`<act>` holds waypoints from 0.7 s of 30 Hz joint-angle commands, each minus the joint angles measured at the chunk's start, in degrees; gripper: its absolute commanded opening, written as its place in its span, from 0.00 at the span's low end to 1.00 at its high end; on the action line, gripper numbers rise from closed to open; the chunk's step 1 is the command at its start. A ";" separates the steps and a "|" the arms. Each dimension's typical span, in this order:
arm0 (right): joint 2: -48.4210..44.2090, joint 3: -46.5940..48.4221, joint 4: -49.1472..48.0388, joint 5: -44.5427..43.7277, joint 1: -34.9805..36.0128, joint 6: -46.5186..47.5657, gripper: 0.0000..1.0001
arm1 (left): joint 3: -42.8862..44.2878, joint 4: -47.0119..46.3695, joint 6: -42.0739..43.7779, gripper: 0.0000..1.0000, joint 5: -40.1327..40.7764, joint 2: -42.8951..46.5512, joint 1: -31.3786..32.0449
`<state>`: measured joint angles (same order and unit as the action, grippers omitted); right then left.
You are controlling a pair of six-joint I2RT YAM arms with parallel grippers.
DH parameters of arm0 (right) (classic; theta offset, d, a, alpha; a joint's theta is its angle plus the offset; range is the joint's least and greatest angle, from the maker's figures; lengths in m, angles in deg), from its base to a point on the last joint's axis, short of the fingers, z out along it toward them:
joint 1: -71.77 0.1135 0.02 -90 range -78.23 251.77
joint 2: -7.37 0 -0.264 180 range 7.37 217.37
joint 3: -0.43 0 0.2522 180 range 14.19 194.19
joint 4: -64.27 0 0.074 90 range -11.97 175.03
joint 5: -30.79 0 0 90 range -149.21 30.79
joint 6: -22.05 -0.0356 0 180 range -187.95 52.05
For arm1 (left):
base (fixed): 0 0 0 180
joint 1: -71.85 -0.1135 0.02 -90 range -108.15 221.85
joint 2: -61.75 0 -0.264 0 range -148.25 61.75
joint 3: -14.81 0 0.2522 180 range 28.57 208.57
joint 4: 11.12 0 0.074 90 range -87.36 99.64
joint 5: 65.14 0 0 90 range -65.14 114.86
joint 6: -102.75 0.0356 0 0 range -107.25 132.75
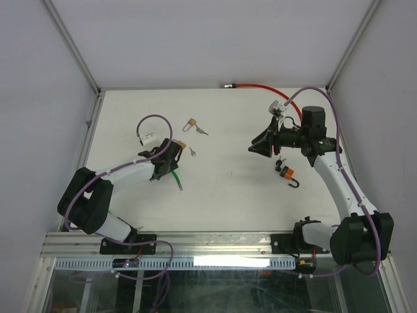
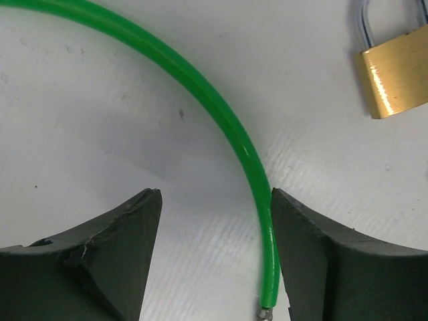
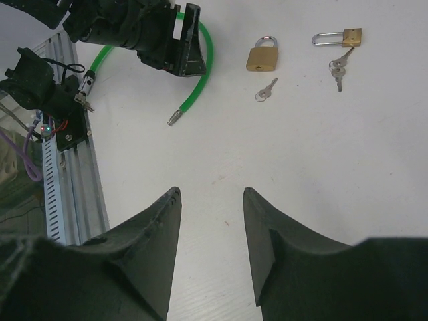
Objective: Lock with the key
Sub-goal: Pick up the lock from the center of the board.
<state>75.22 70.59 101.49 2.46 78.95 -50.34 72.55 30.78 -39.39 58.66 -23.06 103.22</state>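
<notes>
A brass padlock [image 1: 183, 144] lies by my left gripper [image 1: 171, 156]; it also shows in the left wrist view [image 2: 398, 77] and the right wrist view [image 3: 262, 57]. A single key [image 1: 193, 152] lies just beside it, seen too in the right wrist view [image 3: 265, 90]. A second brass padlock [image 1: 191, 122] with a bunch of keys [image 1: 203, 131] lies farther back. My left gripper [image 2: 215, 200] is open, low over the table, with the end of a green cable [image 2: 200, 87] against its right finger. My right gripper [image 3: 212, 194] is open and empty above the table's middle right [image 1: 260, 145].
The green cable [image 1: 176, 179] runs toward the near edge from the left gripper. An orange lock [image 1: 287, 173] with a black hook [image 1: 294, 182] lies under the right arm. A red cable [image 1: 254, 85] lies along the back wall. The metal rail [image 1: 215, 244] bounds the near edge.
</notes>
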 commanded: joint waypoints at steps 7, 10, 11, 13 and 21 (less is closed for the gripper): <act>0.53 2.14 -0.44 0.18 0.29 1.38 0.45 | 6.52 2.64 -3.51 0.67 3.85 -5.40 4.25; 0.81 2.14 -0.35 0.15 0.32 1.46 0.45 | 7.91 3.50 -3.70 0.59 4.00 -8.66 4.58; 0.87 2.13 -0.37 0.12 0.29 1.47 0.45 | 8.56 3.99 -3.60 0.51 3.61 -9.83 4.57; 0.96 2.16 -0.41 0.40 0.29 1.19 0.45 | 10.12 5.50 -4.00 0.35 2.92 -12.06 4.74; 0.79 2.05 -0.85 1.17 0.29 0.52 0.45 | 12.09 10.78 -6.58 0.09 3.08 -15.38 6.38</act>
<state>76.49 70.59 101.91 2.55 78.99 -49.84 84.84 37.47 -44.53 62.38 -36.85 108.58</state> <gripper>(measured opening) 0.452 0.136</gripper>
